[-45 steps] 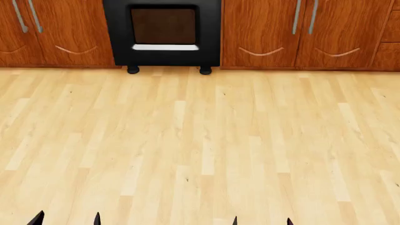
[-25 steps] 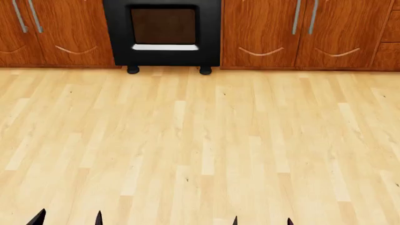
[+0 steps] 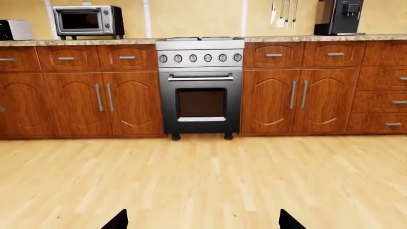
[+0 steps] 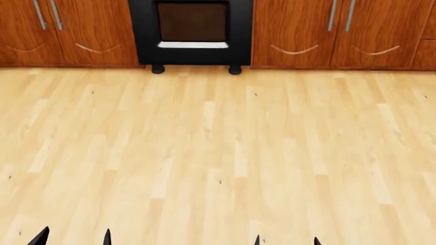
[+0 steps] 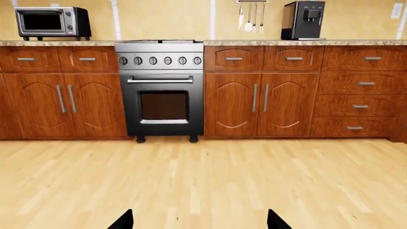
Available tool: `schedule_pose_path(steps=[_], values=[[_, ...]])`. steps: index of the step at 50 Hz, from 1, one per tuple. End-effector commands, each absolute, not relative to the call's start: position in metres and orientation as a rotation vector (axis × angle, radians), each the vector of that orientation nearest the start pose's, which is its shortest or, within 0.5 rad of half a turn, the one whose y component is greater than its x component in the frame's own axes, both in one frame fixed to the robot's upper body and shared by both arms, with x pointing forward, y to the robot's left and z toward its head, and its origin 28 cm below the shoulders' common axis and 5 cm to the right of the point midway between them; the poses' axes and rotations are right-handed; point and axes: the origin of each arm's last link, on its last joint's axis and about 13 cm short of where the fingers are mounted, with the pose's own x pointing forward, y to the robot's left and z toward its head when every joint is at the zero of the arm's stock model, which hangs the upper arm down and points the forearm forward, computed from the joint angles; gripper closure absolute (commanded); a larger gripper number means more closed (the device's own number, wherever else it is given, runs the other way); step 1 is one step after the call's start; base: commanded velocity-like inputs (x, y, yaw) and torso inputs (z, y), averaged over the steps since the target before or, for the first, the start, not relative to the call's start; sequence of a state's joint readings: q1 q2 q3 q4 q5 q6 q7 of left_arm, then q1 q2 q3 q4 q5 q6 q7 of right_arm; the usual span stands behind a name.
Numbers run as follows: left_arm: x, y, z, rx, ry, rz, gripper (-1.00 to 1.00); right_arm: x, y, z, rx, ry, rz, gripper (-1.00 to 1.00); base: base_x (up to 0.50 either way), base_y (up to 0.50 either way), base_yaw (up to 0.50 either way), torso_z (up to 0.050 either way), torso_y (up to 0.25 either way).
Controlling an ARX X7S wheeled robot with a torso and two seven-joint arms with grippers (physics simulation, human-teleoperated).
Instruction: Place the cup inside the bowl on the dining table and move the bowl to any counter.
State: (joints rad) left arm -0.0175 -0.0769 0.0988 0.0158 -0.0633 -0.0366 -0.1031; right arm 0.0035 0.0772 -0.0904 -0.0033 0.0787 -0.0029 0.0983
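The cup, the bowl and the dining table are out of view. A speckled granite counter (image 3: 305, 38) (image 5: 356, 42) runs along the far wall above wooden cabinets. The dark fingertips of my left gripper (image 4: 73, 239) (image 3: 203, 224) show, at the lower edge of the head view, spread wide over bare floor with nothing between them. My right gripper (image 4: 286, 241) (image 5: 199, 223) stands the same way, open and empty above the floor.
A black-and-steel oven (image 4: 192, 31) (image 3: 200, 88) stands between wooden cabinets (image 4: 320, 33) straight ahead. On the counter are a toaster oven (image 3: 87, 20) and a coffee machine (image 5: 303, 19); utensils (image 5: 250, 16) hang on the wall. Pale wood floor (image 4: 218, 153) lies between me and the cabinets.
In the head view the oven and cabinets have shifted right and upward, so the view has moved. Both grippers' fingertips keep their places and spread.
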Motion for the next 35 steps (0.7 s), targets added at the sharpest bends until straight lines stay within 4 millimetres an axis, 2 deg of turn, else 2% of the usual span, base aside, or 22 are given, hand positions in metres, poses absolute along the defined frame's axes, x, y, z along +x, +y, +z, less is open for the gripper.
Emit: schedule_pose_path(steps=[1,35], values=[[0.2148,0.2026,0.0170,0.021,0.013,0.001,-1.00,0.2104,-0.0964,0.0137,0.005,0.003,-0.009,-1.00,-0.50,0.14,0.00,0.000,0.000],[0.2114,0.2047,0.0158,0.019,0.010,-0.002,-1.00,0.2107,-0.0962,0.0132,0.002,0.003,-0.003,-1.00,-0.50,0.01,0.00,0.000,0.000]])
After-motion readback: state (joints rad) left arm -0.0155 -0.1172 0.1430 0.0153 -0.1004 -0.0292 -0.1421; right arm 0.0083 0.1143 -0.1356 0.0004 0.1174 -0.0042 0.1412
